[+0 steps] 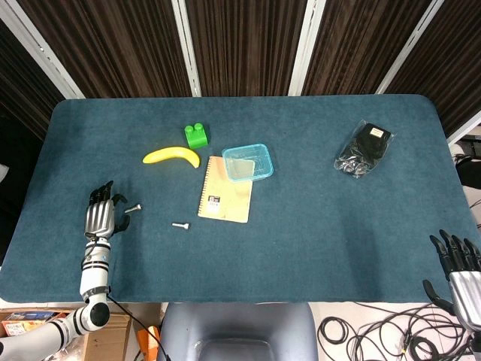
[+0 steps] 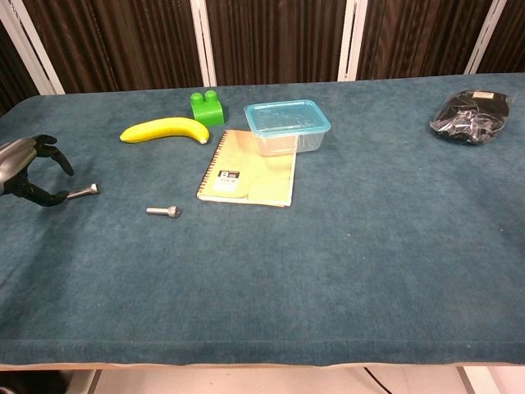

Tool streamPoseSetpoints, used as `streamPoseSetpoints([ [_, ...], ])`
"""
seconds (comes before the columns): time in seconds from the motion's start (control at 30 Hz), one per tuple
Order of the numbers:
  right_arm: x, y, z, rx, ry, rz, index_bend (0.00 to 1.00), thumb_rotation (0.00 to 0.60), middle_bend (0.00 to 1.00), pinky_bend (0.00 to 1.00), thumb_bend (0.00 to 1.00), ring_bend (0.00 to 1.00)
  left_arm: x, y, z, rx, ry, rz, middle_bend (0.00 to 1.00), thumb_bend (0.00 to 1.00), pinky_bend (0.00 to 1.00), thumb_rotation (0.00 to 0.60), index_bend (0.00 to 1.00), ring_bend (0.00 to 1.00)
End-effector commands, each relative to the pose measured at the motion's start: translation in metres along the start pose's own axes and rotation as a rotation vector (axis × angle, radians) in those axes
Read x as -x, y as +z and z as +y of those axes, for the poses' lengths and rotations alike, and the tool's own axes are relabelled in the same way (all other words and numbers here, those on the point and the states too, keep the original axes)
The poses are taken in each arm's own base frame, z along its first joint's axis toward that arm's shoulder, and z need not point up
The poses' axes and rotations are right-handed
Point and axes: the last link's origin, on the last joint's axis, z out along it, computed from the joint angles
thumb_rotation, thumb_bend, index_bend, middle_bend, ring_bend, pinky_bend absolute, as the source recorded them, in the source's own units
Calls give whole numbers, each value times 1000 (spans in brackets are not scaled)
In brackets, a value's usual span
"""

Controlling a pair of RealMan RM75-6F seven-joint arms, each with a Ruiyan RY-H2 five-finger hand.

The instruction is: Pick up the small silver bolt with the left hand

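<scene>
Near the left edge of the table (image 1: 338, 241), on its dark teal felt-like cloth: left hand (image 1: 101, 214), silver shell with black fingers. Fingers curved into a wide claw with the thumb apart from the rest, gripping nothing.

Just beside that hand, on the side toward the table's middle: small silver bolt (image 1: 133, 208), a short shiny metal rod with a broader head, flat on the cloth. In the chest view, shaft end right at the thumb tip; touching or not, cannot tell.

A little further toward the middle and nearer the front edge: second bolt (image 1: 179, 225), same shiny metal and same shape, also flat and apart from the hand.

Toward the back edge, left of centre: a smooth, curved yellow banana (image 1: 171, 156), and behind it a glossy green plastic building block (image 1: 197, 135) with two round studs.

At the centre: a tan spiral-bound notebook (image 1: 225, 201) with a matte cover, and a clear rectangular plastic box (image 1: 248, 162) with a pale blue lid, resting over the notebook's back corner.

Toward the back right corner: a crinkled see-through bag (image 1: 363, 149) of dark contents.

Above the front right corner, off the cloth: right hand (image 1: 457, 263), black fingers straight and spread, holding nothing.
</scene>
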Motion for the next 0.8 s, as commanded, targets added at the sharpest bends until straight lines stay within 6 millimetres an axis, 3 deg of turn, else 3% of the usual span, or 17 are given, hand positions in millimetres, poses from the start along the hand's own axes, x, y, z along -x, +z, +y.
streamPoseSetpoints([
  [0.03, 0, 0, -1, -2, 2, 2, 0, 600, 0, 36, 290, 0, 0, 2, -2, -9, -7, 3, 45, 340, 38, 600, 426, 0],
  [0.8, -2, -2, 1, 2, 7, 6, 0, 600, 0, 36, 290, 0, 22, 17, 0, -37, -17, -28, 76, 323, 60, 600, 503, 0],
])
